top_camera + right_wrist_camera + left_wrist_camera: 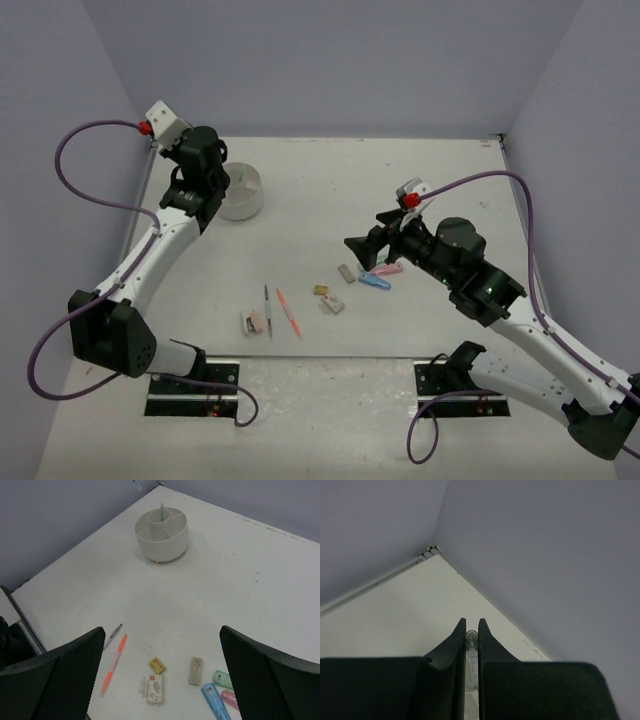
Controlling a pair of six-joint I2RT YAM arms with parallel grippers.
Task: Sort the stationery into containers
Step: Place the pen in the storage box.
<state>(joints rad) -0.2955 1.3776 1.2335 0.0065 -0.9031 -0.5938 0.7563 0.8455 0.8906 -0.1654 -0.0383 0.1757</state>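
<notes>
Above the table's erasers, right jaws gape empty; left jaws pinch a clear pen. We judge release next: left jaws carry pen to dish, open.

- I work over a flat white table.
- Round white divided dish stands far left.
- Thin orange pen lies beside thin grey pen.

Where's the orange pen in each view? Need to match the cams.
Top external: the thin orange pen lies on the table, near edge, left of centre, beside a thin grey pen.
Left wrist: not in it.
Right wrist: lower left, again beside the grey pen.
Shared landmark: the round white divided container, far left in top external, top centre in right wrist.
</notes>
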